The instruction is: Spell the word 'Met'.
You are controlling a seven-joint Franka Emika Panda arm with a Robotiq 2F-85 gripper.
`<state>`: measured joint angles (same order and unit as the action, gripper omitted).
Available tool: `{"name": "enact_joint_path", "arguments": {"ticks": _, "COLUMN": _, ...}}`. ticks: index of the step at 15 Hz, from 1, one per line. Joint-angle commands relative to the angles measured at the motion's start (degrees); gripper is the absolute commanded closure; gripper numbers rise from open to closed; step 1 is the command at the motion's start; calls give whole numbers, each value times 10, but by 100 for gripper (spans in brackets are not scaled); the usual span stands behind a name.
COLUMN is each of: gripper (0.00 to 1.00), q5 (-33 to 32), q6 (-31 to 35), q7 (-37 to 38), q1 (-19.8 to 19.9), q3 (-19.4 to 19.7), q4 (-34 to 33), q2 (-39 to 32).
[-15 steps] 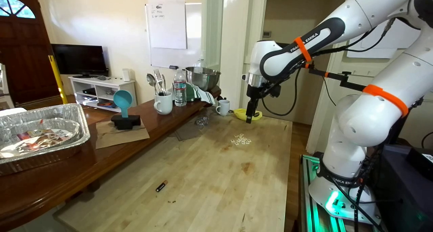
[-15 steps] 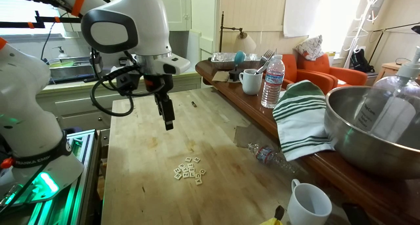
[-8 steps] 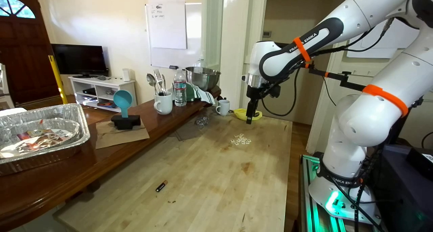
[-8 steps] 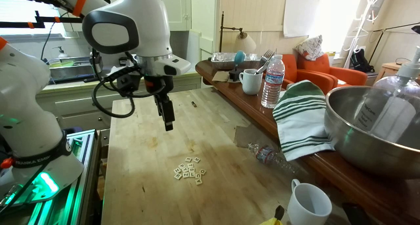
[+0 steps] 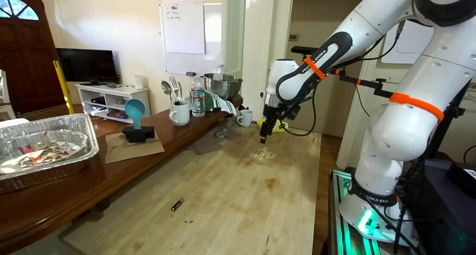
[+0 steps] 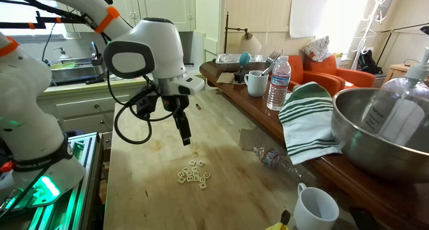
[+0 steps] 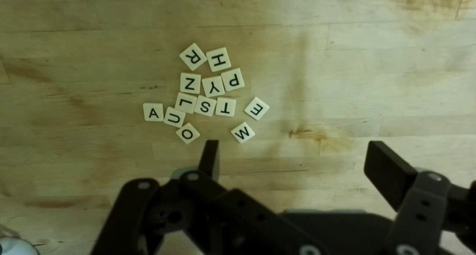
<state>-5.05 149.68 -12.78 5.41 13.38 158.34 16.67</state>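
In the wrist view we see the letter tiles (image 7: pixel 213 86) lying face up in a loose cluster on the pale wooden tabletop (image 7: pixel 372 69), turned every which way. The M tile (image 7: pixel 243 132) and the E tile (image 7: pixel 256 108) sit at the cluster's edge, near each other but apart; the T tile (image 7: pixel 225 107) lies just beside the S tile (image 7: pixel 205 106). Over the tabletop near them hangs the gripper (image 7: pixel 293 151), its jaws spread wide, wood showing between them. Brown stains (image 5: pixel 272 184) mark the surface, and we find a battery (image 5: pixel 177 204) well apart from the tiles. In both exterior views a dark, glossy ledge (image 5: pixel 67 199) runs alongside; near it on the tabletop we notice a plastic bottle (image 6: pixel 272 158) on its side and an upright white mug (image 6: pixel 316 208). The ledge bears foil trays (image 5: pixel 90 136), a mug of cutlery (image 6: pixel 257 85), a water bottle (image 6: pixel 279 84), a striped towel (image 6: pixel 308 136) hanging over its edge and a steel bowl (image 6: pixel 362 153) with a pump bottle (image 6: pixel 399 119) in it. Farther out, we make out in an exterior view a television (image 5: pixel 87 65) on a white stand (image 5: pixel 131 92), a dark door (image 5: pixel 26 54) and a whiteboard (image 5: pixel 213 43); in an exterior view, orange armchairs (image 6: pixel 357 76), a lamp (image 6: pixel 250 44) and pale kitchen drawers (image 6: pixel 87 106).
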Motion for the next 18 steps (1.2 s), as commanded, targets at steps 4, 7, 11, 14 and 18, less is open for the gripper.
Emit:
{"name": "enact_joint_path", "arguments": {"ticks": 4, "gripper": 49, "q5": 49, "q6": 106, "q7": 3, "q1": 0, "q3": -10, "q4": 0, "q2": -102}}
{"name": "enact_joint_path", "arguments": {"ticks": 7, "gripper": 73, "q5": 72, "q6": 136, "q7": -14, "q1": -3, "q3": -11, "q4": -5, "q2": -134}}
{"name": "enact_joint_path", "arguments": {"ticks": 11, "gripper": 99, "q5": 88, "q6": 167, "q7": -32, "q1": 1, "q3": -20, "q4": -16, "q2": -166}}
{"name": "enact_joint_path", "arguments": {"ticks": 14, "gripper": 100, "q5": 115, "q6": 183, "q7": -37, "q1": -6, "q3": -16, "q4": -27, "q2": -184}}
{"name": "enact_joint_path", "arguments": {"ticks": 18, "gripper": 100, "q5": 131, "q6": 196, "q7": -46, "q1": -2, "q3": -18, "q4": -50, "q2": -211}}
